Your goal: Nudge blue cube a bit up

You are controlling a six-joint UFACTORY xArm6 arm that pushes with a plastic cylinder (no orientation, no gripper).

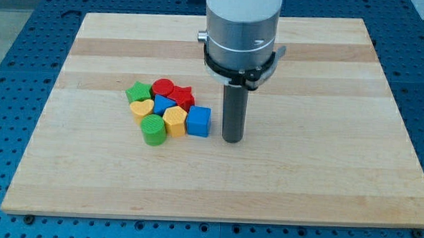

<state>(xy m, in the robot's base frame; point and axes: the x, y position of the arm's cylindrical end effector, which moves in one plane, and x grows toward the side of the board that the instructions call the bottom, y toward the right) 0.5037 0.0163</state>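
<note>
Sitting at the right end of a tight cluster, the blue cube [198,122] touches a yellow block [174,122] on its left and has a red star-like block [183,97] just beyond its far side. My tip [232,140] stands just right of the cube, apart from it; the rod carries no pincer, so nothing opens or clamps. The cube looks light, rigid and smooth, likely to slide easily on the wooden board [324,181] and to twist if struck off-centre. I judge the near face, at its middle, the place to push. Near and right lie open; the far path is crowded by the red star, a blue triangular block [163,102] and a red round block [162,87].
</note>
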